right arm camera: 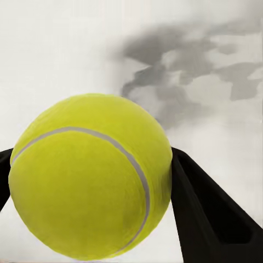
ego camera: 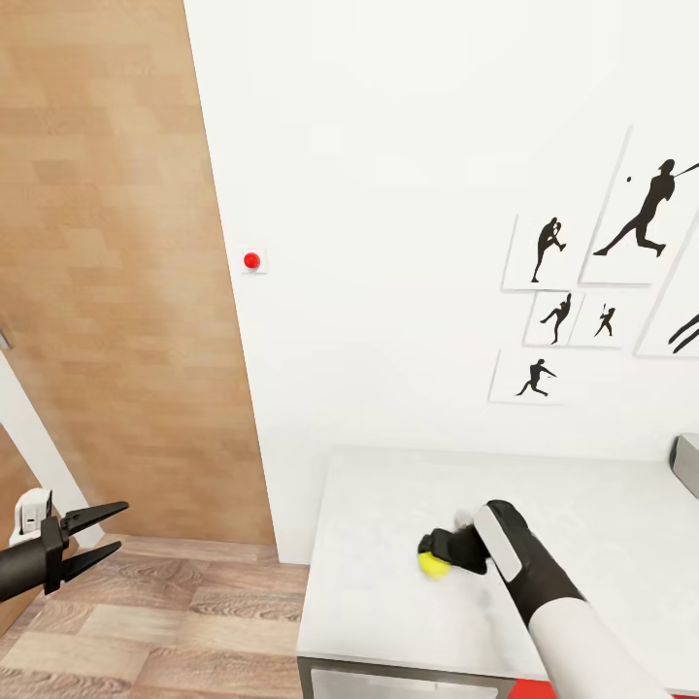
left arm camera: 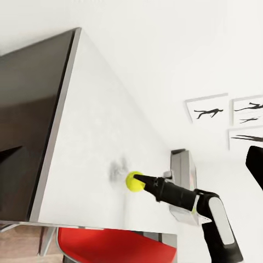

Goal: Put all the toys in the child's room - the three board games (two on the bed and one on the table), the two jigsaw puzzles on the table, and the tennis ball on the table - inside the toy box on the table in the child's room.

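**Yellow-green tennis ball pinched above the desk**

Yellow-green and fuzzy, with one pale curved seam running across it, the tennis ball [right arm camera: 90, 178] takes up most of the right wrist view, with a black finger [right arm camera: 211, 211] hugging it on each side, so the right gripper [ego camera: 434, 558] is pinching it. In the head view it's a small bright spot at lower centre, held above the pale grey table [ego camera: 602, 524] near its front left area, with a smudgy shadow beside it.

At the lower left of the head view the left gripper [ego camera: 107, 529] hangs over the wood floor [ego camera: 175, 621], fingers spread apart with nothing between them.

A bit of red [left arm camera: 115, 246] shows under the table edge in the left wrist view; it's a chair. A grey thing [ego camera: 686, 464] peeks in at the right edge of the tabletop.

Further back: white wall [ego camera: 388, 146] with baseball silhouette pictures [ego camera: 636, 209] upper right, a small red button [ego camera: 252, 260], and a wood panel [ego camera: 107, 243] on the left.
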You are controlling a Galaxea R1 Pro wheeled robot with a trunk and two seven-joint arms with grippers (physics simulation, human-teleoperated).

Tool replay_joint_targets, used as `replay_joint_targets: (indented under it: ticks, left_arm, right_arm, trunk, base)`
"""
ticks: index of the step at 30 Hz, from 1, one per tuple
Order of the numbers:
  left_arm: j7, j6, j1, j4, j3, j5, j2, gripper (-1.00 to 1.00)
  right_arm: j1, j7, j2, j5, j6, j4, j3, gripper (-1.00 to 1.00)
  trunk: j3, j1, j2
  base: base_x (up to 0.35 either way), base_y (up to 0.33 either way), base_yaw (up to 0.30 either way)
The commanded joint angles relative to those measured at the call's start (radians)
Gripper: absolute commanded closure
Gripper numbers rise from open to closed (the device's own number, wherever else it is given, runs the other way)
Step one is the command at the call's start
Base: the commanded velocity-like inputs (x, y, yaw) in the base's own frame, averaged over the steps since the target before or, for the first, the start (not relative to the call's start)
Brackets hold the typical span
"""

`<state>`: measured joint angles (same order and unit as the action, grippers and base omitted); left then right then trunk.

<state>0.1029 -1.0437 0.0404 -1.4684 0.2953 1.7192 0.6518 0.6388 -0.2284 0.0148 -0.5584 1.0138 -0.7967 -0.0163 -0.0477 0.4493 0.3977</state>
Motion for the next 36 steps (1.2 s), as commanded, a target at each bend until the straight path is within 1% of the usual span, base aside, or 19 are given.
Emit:
replay_joint_targets:
  ticks: [1,2,3,5,6,8,9,11,14,15,16,20,24,26,28,29,31,34,36]
  left_arm:
    - [0.01,-0.003,0.001,0.0,0.001,-0.01,0.0,-1.0]
    - [0.01,-0.003,0.001,0.0,0.001,-0.01,0.0,-1.0]
    - [0.01,-0.003,0.001,0.0,0.001,-0.01,0.0,-1.0]
    - [0.01,-0.003,0.001,0.0,0.001,-0.01,0.0,-1.0]
    - [0.01,-0.003,0.001,0.0,0.001,-0.01,0.0,-1.0]
    - [0.01,-0.003,0.001,0.0,0.001,-0.01,0.0,-1.0]
    - [0.01,-0.003,0.001,0.0,0.001,-0.01,0.0,-1.0]
    - [0.01,-0.003,0.001,0.0,0.001,-0.01,0.0,-1.0]
    - [0.009,-0.003,0.002,0.0,0.001,-0.01,0.0,-1.0]
    - [0.009,-0.003,0.002,0.0,0.001,-0.01,0.0,-1.0]
    - [0.009,-0.003,0.003,0.0,0.001,-0.01,0.0,-1.0]
    - [0.01,-0.003,0.004,0.0,0.001,-0.01,0.0,-1.0]
    - [0.01,-0.003,0.004,0.0,0.001,-0.01,-0.001,-1.0]
    - [0.011,-0.003,0.004,0.0,0.001,-0.01,-0.001,-1.0]
    - [0.011,-0.003,0.004,-0.001,0.001,-0.009,-0.002,-1.0]
    - [0.011,-0.003,0.004,-0.001,0.001,-0.009,-0.002,-1.0]
    - [0.012,-0.003,0.004,-0.001,-0.001,-0.009,-0.003,-1.0]
    - [0.015,-0.003,0.004,-0.002,-0.002,-0.009,-0.002,-1.0]
    - [0.031,-0.003,0.004,-0.002,-0.002,-0.009,-0.001,-1.0]
  right_arm:
    - [0.001,0.027,0.001,-0.01,0.004,-0.041,-0.001,1.0]
    - [-0.002,0.068,0.004,-0.009,0.006,-0.078,-0.001,1.0]
    - [-0.005,0.089,0.007,-0.01,0.007,-0.096,-0.001,1.0]
    - [-0.018,0.171,0.027,-0.011,0.009,-0.152,0.0,1.0]
    - [-0.021,0.19,0.033,-0.011,0.009,-0.164,0.0,1.0]
    - [-0.028,0.271,0.055,-0.014,0.008,-0.2,0.008,1.0]
    - [-0.029,0.293,0.059,-0.015,0.007,-0.205,0.012,1.0]
    - [-0.034,0.384,0.073,-0.017,0.002,-0.219,0.032,1.0]
    - [-0.068,0.531,0.082,-0.018,-0.003,-0.23,0.087,1.0]
    - [-0.075,0.556,0.082,-0.018,-0.004,-0.233,0.1,1.0]
    - [-0.109,0.663,0.084,-0.009,-0.007,-0.242,0.179,1.0]
    - [-0.141,0.709,0.084,-0.005,-0.007,-0.244,0.228,1.0]
    - [-0.157,0.732,0.084,-0.013,-0.007,-0.245,0.237,1.0]
    - [-0.172,0.765,0.084,-0.015,-0.007,-0.255,0.239,1.0]
    - [-0.198,0.839,0.085,-0.014,-0.007,-0.301,0.24,1.0]
    - [-0.206,0.859,0.085,-0.014,-0.007,-0.316,0.241,1.0]
    - [-0.246,0.934,0.095,-0.013,-0.007,-0.382,0.25,1.0]
    - [-0.28,0.99,0.11,-0.014,-0.007,-0.449,0.27,1.0]
    - [-0.291,1.021,0.115,-0.016,-0.007,-0.472,0.292,1.0]
  trunk:
    - [-0.002,0.001,0.002]
    - [-0.002,0.001,0.002]
    - [-0.002,0.001,0.002]
    - [-0.002,0.001,0.002]
    - [-0.002,0.001,0.002]
    - [-0.002,0.001,0.002]
    - [-0.002,0.001,0.002]
    - [-0.002,0.001,0.002]
    - [-0.002,0.001,0.002]
    - [-0.002,0.001,0.002]
    - [-0.002,0.001,0.002]
    - [-0.002,0.001,0.002]
    - [-0.002,0.001,0.002]
    - [-0.002,0.001,0.002]
    - [-0.002,0.001,0.002]
    - [-0.002,0.001,0.002]
    - [-0.002,0.001,0.002]
    - [-0.002,0.001,0.002]
    - [0.0,0.001,0.002]
  base:
    - [0.0,0.0,0.0]
    - [0.0,0.0,0.0]
    - [0.0,0.0,0.0]
    - [0.0,0.0,0.0]
    - [0.0,0.0,0.0]
    - [0.0,0.0,0.0]
    - [0.0,0.0,0.0]
    - [0.0,0.0,0.0]
    - [0.0,0.0,0.0]
    - [0.0,0.0,0.0]
    - [0.0,0.0,0.0]
    - [0.0,0.0,0.0]
    - [0.0,0.0,0.0]
    - [0.0,0.0,0.0]
    - [0.0,0.0,0.0]
    - [0.0,0.0,0.0]
    - [0.0,0.0,0.0]
    - [0.0,-0.015,-0.028]
    - [-0.027,-0.117,-0.133]
